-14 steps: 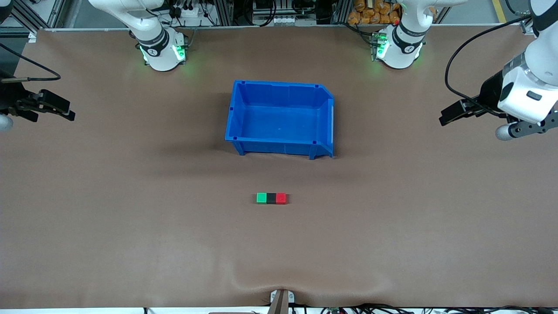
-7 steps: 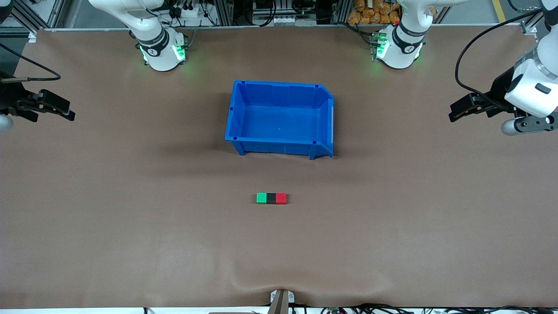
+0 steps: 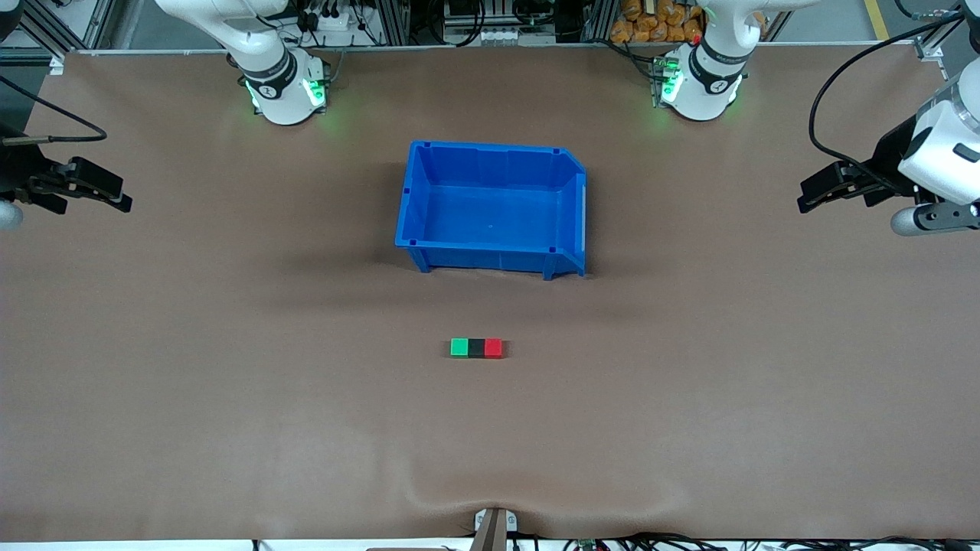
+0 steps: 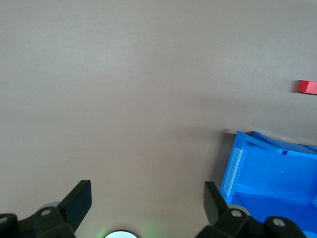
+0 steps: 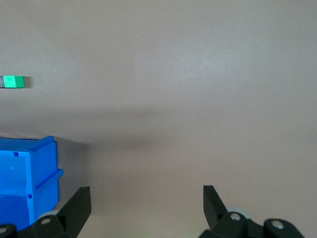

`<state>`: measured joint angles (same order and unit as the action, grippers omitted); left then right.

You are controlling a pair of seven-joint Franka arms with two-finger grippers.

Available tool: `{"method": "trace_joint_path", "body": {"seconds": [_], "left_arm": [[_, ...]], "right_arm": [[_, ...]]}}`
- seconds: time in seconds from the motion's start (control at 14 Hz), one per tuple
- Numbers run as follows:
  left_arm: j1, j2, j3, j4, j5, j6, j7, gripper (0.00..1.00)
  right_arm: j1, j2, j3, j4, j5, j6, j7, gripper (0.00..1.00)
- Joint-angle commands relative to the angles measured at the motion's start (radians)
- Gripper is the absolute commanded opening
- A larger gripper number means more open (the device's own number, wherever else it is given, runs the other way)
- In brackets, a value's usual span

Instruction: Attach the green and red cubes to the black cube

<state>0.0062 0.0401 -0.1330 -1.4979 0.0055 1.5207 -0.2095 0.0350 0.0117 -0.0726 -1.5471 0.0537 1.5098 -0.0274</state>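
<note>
Three tiny cubes sit side by side in a touching row on the brown table, nearer to the front camera than the blue bin: green cube [image 3: 459, 348], black cube [image 3: 476, 348] in the middle, red cube [image 3: 494, 348]. The red cube [image 4: 307, 87] shows in the left wrist view, the green cube [image 5: 13, 81] in the right wrist view. My left gripper [image 3: 813, 190] hangs open and empty over the table at the left arm's end. My right gripper [image 3: 107, 193] hangs open and empty at the right arm's end. Both are far from the cubes.
An empty blue bin [image 3: 570, 203] stands mid-table, between the arm bases and the cubes; its wall shows in both wrist views [image 4: 237, 163] [image 5: 44, 163]. Bare brown table surrounds the cubes. A small bracket [image 3: 494, 524] sits at the table's near edge.
My left gripper has drawn back toward the left arm's end of the table and slightly up. The right arm and the cubes have not moved.
</note>
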Motion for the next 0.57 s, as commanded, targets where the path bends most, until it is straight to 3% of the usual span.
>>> {"method": "trace_joint_path", "body": {"seconds": [0.0,0.5], "left_arm": [[0.009,-0.049,-0.002,-0.024,0.016,-0.004,0.074,1.0],[-0.021,-0.204,-0.002,-0.208,0.016,0.0,0.076,1.0]], "right_arm": [[-0.007,0.004,0.007,0.009,-0.003,0.0,0.014,1.0],[-0.01,0.004,0.007,0.009,-0.003,0.0,0.014,1.0]]}}
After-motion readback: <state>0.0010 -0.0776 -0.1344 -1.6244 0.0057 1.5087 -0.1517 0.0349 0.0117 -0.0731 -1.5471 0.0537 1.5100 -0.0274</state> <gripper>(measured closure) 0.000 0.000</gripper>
